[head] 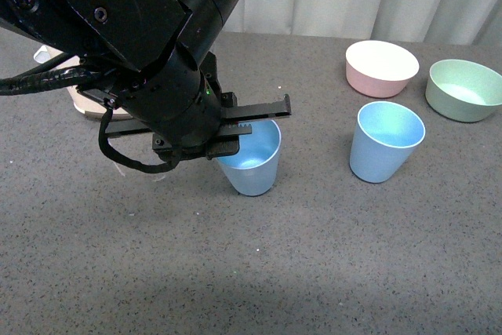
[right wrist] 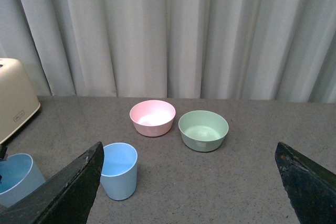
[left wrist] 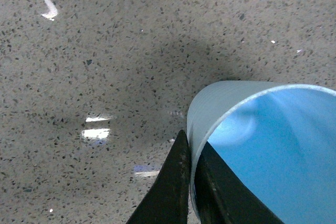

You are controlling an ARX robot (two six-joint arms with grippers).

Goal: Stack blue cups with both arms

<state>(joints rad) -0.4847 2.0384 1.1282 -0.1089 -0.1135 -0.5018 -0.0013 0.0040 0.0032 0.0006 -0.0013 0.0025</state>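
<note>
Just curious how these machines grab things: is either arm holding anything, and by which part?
The left arm pinches the left blue cup by its rim, one jaw inside, one outside. The jaws of the right arm stand open, empty.

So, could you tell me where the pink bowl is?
In the front view the pink bowl sits toward the back right, left of the green bowl and behind the free blue cup.

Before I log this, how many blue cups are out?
2: left cup, rim pinched by the left gripper; right cup, free, before the pink bowl. The arm could hide more.
</note>
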